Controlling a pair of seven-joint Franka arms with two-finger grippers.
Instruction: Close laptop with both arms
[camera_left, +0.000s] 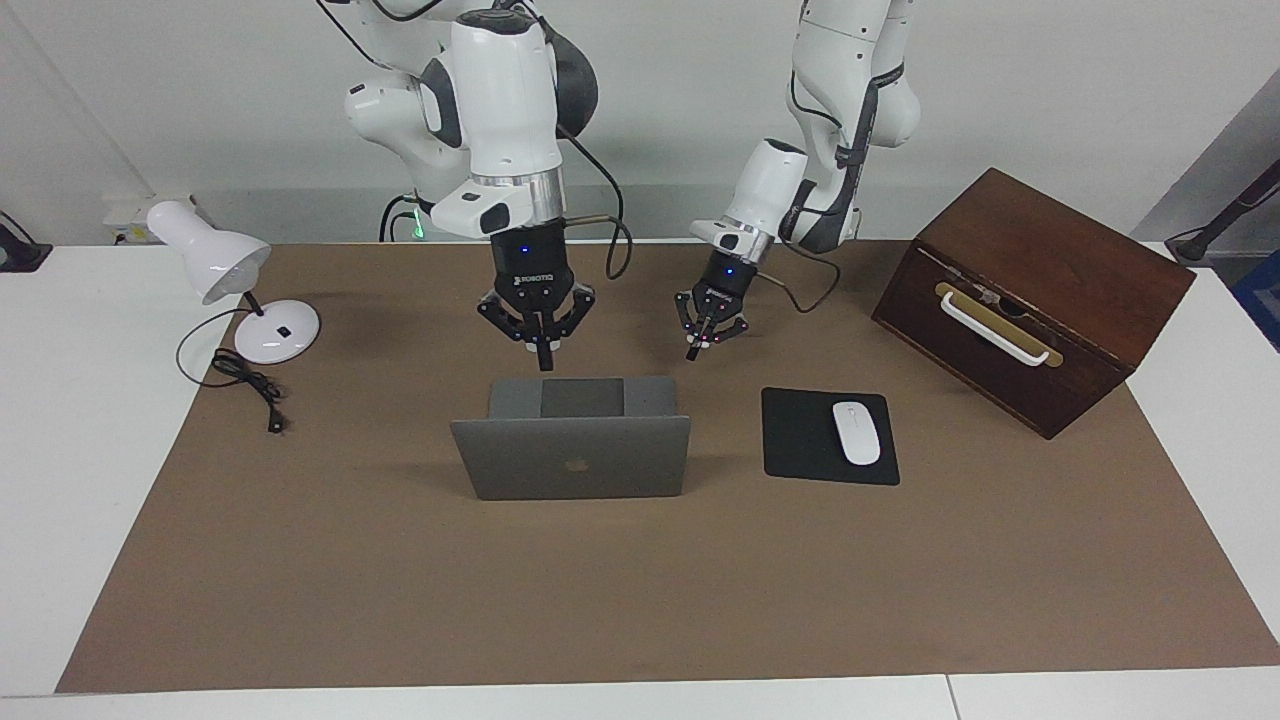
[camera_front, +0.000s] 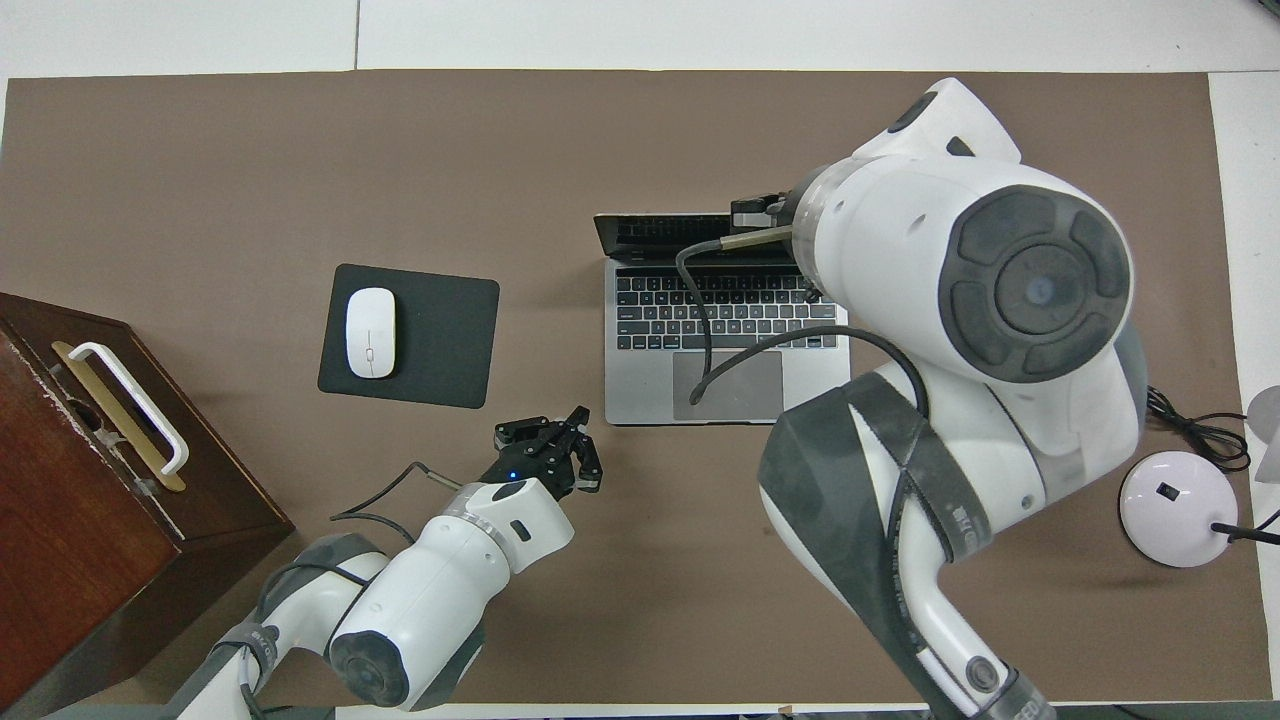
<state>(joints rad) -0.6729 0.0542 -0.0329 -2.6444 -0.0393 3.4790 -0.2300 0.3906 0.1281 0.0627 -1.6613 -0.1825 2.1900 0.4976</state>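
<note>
The silver-grey laptop (camera_left: 575, 457) stands open in the middle of the brown mat, its lid upright with the logo facing away from the robots. Its keyboard deck (camera_front: 725, 340) faces the arms. My right gripper (camera_left: 545, 362) hangs shut in the air over the laptop, holding nothing. In the overhead view its own arm hides most of it. My left gripper (camera_left: 693, 352) is also shut and holds nothing. It hovers over the mat just off the deck's corner (camera_front: 580, 415) nearest the robots, toward the left arm's end.
A black mousepad (camera_left: 800, 440) with a white mouse (camera_left: 856, 432) lies beside the laptop toward the left arm's end. A dark wooden box (camera_left: 1030, 300) stands past it. A white desk lamp (camera_left: 230, 275) and its cord (camera_left: 245, 380) sit at the right arm's end.
</note>
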